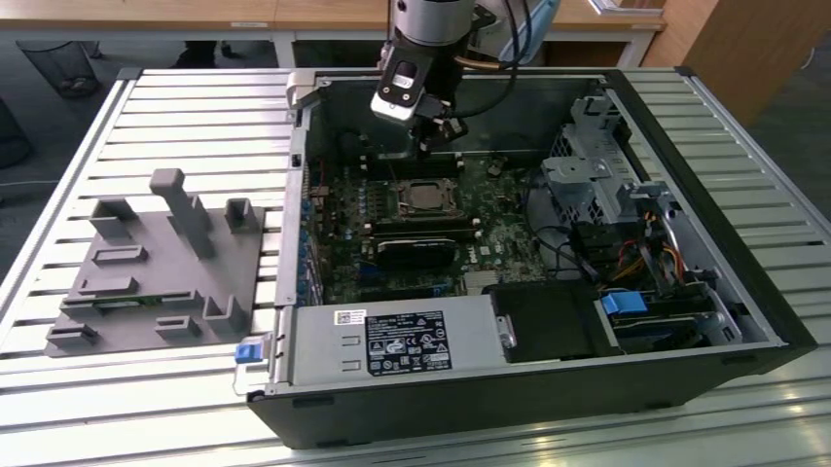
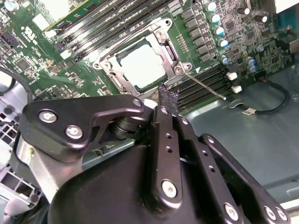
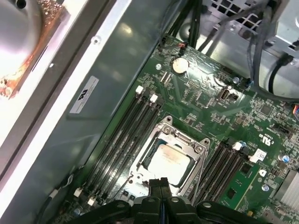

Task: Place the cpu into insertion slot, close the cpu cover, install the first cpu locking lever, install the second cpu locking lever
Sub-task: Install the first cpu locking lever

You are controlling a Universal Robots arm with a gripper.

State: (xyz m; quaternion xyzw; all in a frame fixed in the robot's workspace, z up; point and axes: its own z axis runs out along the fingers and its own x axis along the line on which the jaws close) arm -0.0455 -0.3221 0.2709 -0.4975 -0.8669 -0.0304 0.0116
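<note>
Gripper hovering, fingers pressed together, gripping nothing. Cpu sitting in slot under cover, just beyond fingertips. Lever jutting from cover corner nearest fingertips, pointing away from slot.

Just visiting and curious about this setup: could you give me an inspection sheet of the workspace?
Surface: slatted metal table carrying an open computer case.
Job's things: cpu seated in the insertion slot; cpu cover closed around it; a thin lever juts out beside it.
Clutter: grey moulded fixture, at the exterior view's left of the case.
Grippers: the gripper, shut and holding nothing, hovers close over the cover's edge.
Cables: coloured wires inside the case; black cable beside the board.
Surroundings: wooden desks and a waste bin behind the table.
</note>
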